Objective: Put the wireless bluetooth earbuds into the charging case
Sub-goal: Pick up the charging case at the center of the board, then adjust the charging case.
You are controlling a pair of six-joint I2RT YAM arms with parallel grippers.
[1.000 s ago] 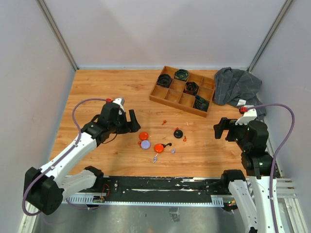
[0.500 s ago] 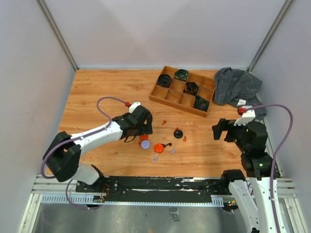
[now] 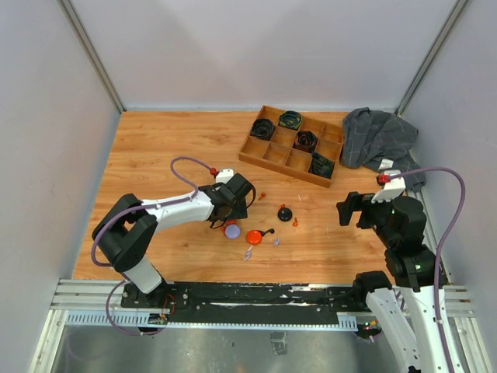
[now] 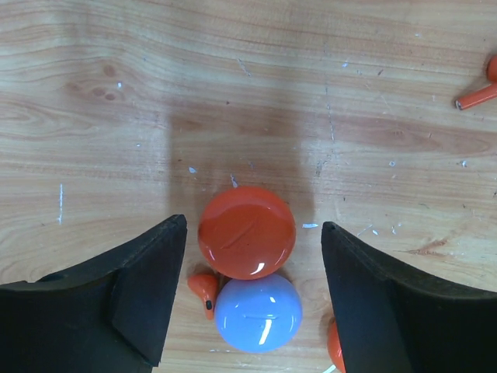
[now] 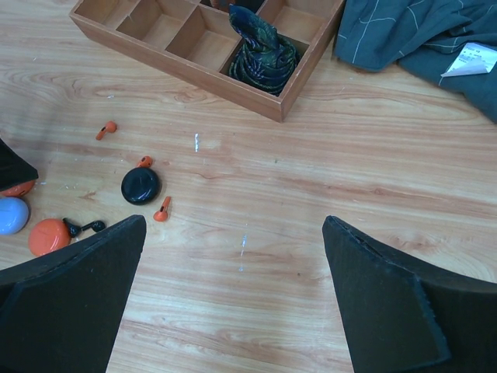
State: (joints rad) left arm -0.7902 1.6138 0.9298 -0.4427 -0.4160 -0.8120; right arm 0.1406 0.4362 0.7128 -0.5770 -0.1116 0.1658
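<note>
My left gripper (image 3: pixel 235 203) is open and hovers low over a round orange case (image 4: pixel 246 231), which lies between its fingers (image 4: pixel 151 272) without touching them. A lilac case (image 4: pixel 258 312) touches that case, and an orange earbud (image 4: pixel 203 287) lies beside both. A second orange case (image 3: pixel 254 236) and a black case (image 3: pixel 285 213) lie to the right. More orange earbuds (image 3: pixel 263 195) (image 3: pixel 296 222), a black earbud (image 3: pixel 269 231) and lilac earbuds (image 3: pixel 276 242) (image 3: pixel 248 254) lie loose on the table. My right gripper (image 3: pixel 353 210) is open and empty, raised to the right of the black case (image 5: pixel 140 186).
A wooden compartment tray (image 3: pixel 276 155) with twisted dark cloths (image 3: pixel 262 128) stands at the back right. A grey cloth (image 3: pixel 378 138) lies to its right. White walls close in the table on three sides.
My left arm has come down and slightly right, bringing its open gripper over the orange and lilac cases. The right arm has barely moved.
</note>
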